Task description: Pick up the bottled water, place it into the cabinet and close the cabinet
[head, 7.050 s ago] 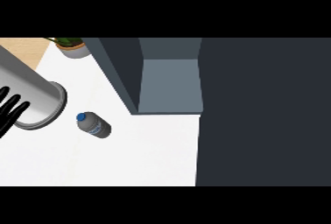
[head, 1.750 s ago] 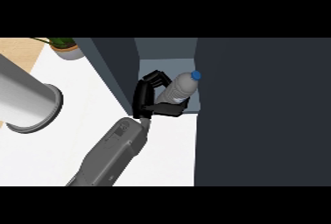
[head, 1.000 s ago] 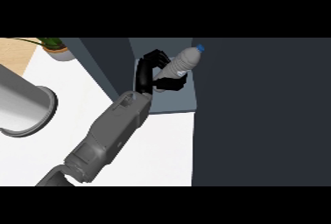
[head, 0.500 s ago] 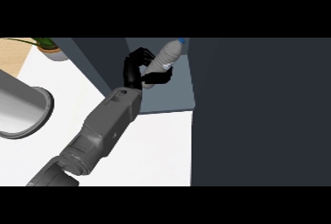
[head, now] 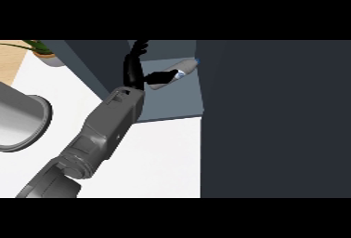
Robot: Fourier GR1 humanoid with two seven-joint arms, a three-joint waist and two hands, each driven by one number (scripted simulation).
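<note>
The bottled water (head: 181, 71) is clear with a blue cap and lies tilted inside the open cabinet (head: 171, 104), cap toward the upper right. My left hand (head: 133, 73) reaches into the cabinet just left of the bottle. Its fingers (head: 139, 49) stand straight, away from the bottle, and only the thumb (head: 160, 76) lies against the bottle's lower end. My left forearm (head: 109, 125) runs up from the lower left. My right hand does not show.
A large dark panel (head: 274, 116) fills the right side next to the cabinet's opening. The cabinet's grey side wall (head: 89, 69) stands left of my hand. A potted plant (head: 42, 50) sits at the back left. A grey cylinder stands at the left edge on the white counter (head: 158, 158).
My left hand has let go of the bottle, which has tipped lower inside the cabinet. Its fingers, curled round the bottle before, now stand straight, and the bottle lies to the right of them.
</note>
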